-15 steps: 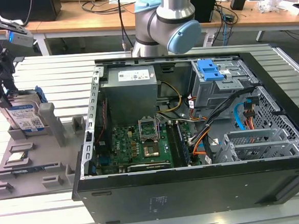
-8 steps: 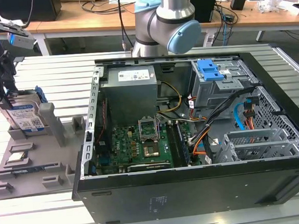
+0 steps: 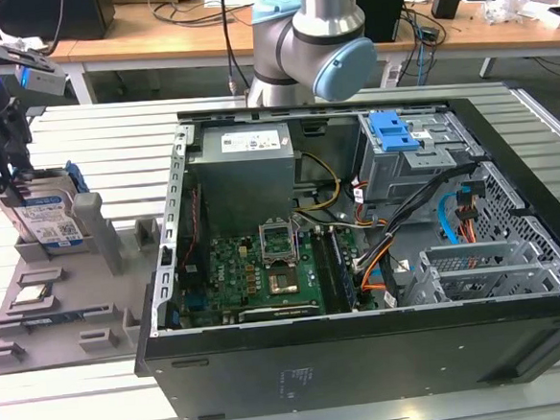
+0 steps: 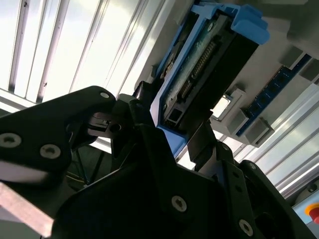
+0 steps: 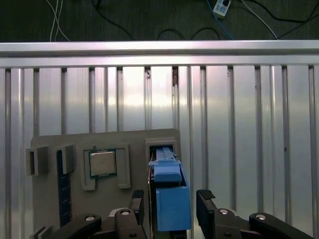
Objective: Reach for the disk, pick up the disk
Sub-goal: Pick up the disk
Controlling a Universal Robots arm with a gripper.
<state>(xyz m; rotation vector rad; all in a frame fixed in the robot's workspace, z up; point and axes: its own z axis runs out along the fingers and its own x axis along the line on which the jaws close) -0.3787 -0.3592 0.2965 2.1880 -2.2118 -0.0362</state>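
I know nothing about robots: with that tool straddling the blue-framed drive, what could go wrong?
1. The tool is open with a finger on each side of the disk, which stands on edge in a slot of the grey holder; an uneven squeeze might tilt and jam it.
2. The gaps look narrow, so a finger could bump the holder, which also carries a chip.

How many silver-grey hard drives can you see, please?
1: the silver-grey disk in its blue plastic bracket stands on edge in the grey holder at the exterior view's left, flanked by the open black gripper. Others may hide inside the black computer case.
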